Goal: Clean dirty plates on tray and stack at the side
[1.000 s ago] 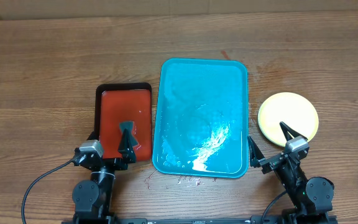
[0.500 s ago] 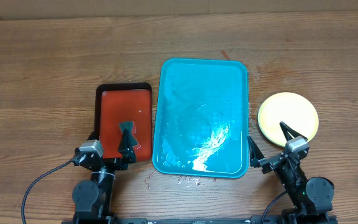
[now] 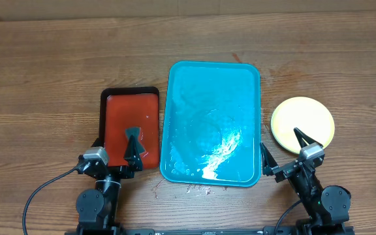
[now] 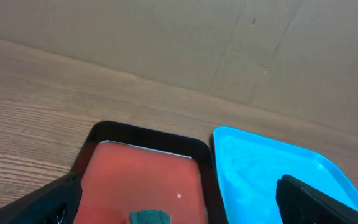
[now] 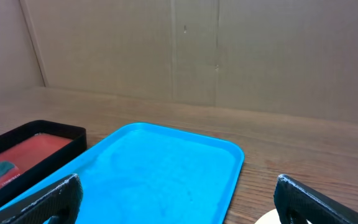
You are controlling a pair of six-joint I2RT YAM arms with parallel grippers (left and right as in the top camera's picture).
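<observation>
The turquoise tray (image 3: 211, 123) lies mid-table with no plates on it; it also shows in the left wrist view (image 4: 272, 177) and the right wrist view (image 5: 154, 171). A pale yellow-green plate (image 3: 302, 121) sits on the table to the tray's right; whether other plates lie under it cannot be told. My left gripper (image 3: 131, 147) is open and empty over the near end of the red tray. My right gripper (image 3: 284, 153) is open and empty between the turquoise tray's near right corner and the plate.
A red tray with a black rim (image 3: 130, 124) lies left of the turquoise tray, with a small green sponge (image 4: 149, 217) in it. Small red smears (image 3: 198, 189) mark the table in front of the turquoise tray. A cardboard wall (image 5: 185, 50) stands behind the table.
</observation>
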